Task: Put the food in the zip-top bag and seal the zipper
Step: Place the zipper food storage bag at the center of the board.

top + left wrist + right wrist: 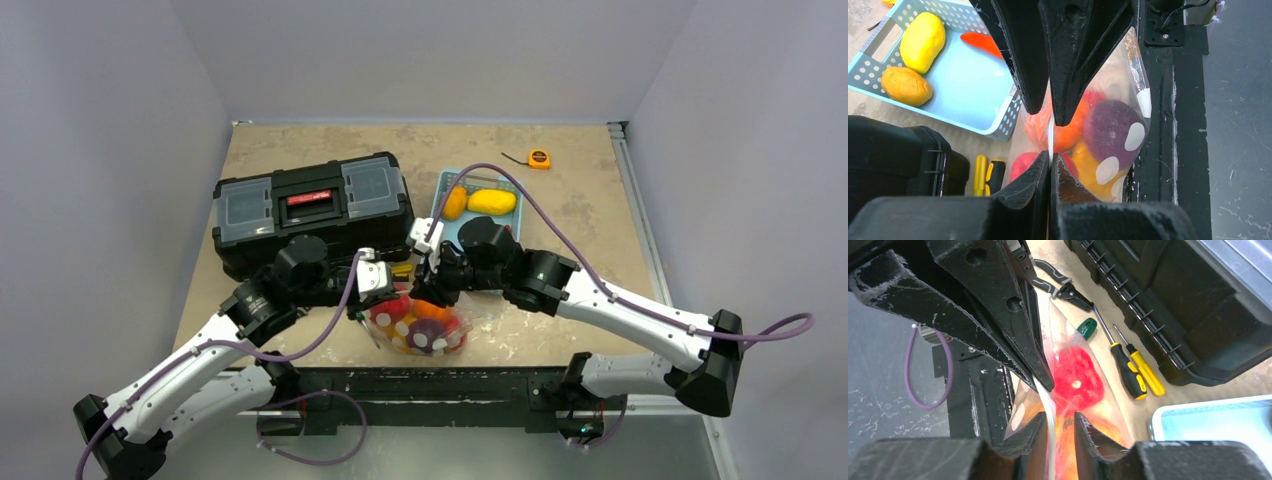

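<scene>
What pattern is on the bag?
White polka dots on the clear bag, best in the left wrist view.

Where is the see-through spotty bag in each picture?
Top external: the spotty bag is low in the middle of the picture.
Left wrist: the bag fills the centre-right.
Right wrist: the bag runs down the middle to the bottom edge.
Shared landmark: the black toolbox, upper left of the bag from above, bottom left in the left wrist view, top right in the right wrist view.
</scene>
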Controlling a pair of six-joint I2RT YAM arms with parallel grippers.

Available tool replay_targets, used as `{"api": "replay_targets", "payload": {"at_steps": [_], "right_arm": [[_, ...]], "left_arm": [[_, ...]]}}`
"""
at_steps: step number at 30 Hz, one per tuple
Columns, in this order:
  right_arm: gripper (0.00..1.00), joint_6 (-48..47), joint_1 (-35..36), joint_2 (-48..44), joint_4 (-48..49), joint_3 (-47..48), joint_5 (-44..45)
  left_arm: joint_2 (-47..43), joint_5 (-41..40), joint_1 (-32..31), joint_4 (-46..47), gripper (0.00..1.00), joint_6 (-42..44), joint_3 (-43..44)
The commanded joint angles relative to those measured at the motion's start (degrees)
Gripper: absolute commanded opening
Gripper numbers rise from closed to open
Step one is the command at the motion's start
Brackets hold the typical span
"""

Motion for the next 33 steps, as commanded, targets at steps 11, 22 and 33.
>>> {"api": "replay_targets", "payload": {"at_steps": [11,22,33], "right_arm": [[0.07,0.61,0.06,0.46,1.48,-0.81,3.38],[0.00,8.97,-0.03,-4.31,7.07,-0.39,4.70],[0.00,12.56,-2.24,-9.25,4.51,6.50,19.48]], "left_arm": [[-1.33,1.42,0.24,2.27,0.01,-1.24,2.01],[-13.03,-18.74,0.33,11.65,0.89,-7.71,-2.78],[-22.87,-35.63,0.15,17.13,0.92,-5.63,-7.97]]}}
